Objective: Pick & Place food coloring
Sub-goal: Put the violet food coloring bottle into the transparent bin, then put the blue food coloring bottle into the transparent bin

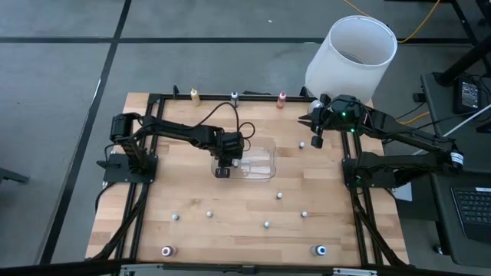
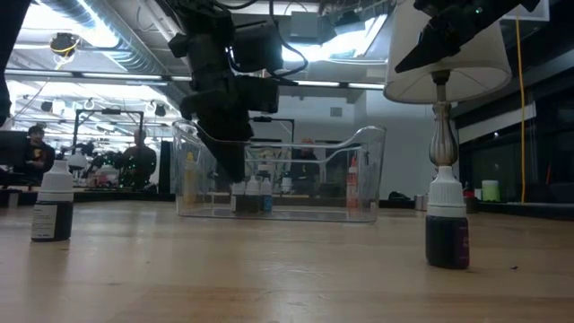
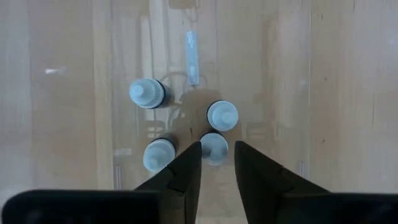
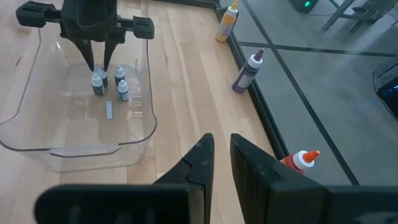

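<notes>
Four bottles [image 3: 214, 147] beneath left claw [image 3: 217, 163], inside bin [image 1: 265, 170]

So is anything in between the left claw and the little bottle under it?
Nothing visible. The open left gripper hangs right over that bottle inside the clear tub; three other bottles stand close beside it.

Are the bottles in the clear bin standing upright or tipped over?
Upright: four bottles in the clear bin show round caps end-on from the left end effector above.

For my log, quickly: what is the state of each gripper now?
Left gripper: open, holding nothing, above the small bottles in the clear container.
Right gripper: open, empty, over the table's far right corner.
</notes>
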{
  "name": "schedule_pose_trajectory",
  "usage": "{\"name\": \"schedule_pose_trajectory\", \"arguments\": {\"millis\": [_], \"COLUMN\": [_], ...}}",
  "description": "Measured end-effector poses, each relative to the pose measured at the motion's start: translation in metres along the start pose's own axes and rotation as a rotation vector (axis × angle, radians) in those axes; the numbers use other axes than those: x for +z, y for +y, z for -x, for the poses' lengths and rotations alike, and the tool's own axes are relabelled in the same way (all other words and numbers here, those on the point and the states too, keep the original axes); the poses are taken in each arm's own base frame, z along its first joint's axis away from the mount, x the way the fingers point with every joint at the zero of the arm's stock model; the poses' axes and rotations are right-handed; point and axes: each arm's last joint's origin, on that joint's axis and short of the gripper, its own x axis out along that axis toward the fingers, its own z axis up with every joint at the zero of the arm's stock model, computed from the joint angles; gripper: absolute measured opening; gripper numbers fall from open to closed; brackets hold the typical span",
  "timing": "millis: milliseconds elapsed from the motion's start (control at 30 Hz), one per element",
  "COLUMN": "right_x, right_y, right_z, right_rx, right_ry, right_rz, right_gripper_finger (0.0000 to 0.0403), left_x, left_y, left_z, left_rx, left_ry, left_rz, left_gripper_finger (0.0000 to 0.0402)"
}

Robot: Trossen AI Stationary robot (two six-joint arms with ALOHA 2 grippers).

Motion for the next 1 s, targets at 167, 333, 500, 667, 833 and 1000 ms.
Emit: {"name": "schedule_pose_trajectory", "arguments": {"millis": [167,333,500,667,833,1000], "right_x": [0.000,0.000,0.000,0.000,0.000,0.000], "right_y": [0.000,0.000,0.000,0.000,0.000,0.000], "right_z": [0.000,0.000,0.000,0.000,0.000,0.000], "right_rx": [0.000,0.000,0.000,0.000,0.001,0.000], "right_ry": [0.000,0.000,0.001,0.001,0.002,0.002], "right_rz": [0.000,0.000,0.000,0.001,0.000,0.000], "right_gripper_finger": [0.0058,0.0058,0.0058,0.0058,0.0058,0.0058], "left_x": [0.001,0.011,0.024,0.032,0.021,-0.004], "left_y": [0.000,-0.001,-0.003,-0.007,-0.015,-0.028], "left_z": [0.006,0.028,0.067,0.121,0.173,0.214], "left_rx": [0.000,-0.002,0.011,0.027,0.030,0.009], "left_ry": [0.047,0.069,0.052,-0.044,-0.175,-0.240], "left_rz": [0.008,-0.008,-0.043,-0.045,-0.017,0.024], "left_gripper_finger": [0.0103,0.0108,0.0108,0.0104,0.0102,0.0104]}}
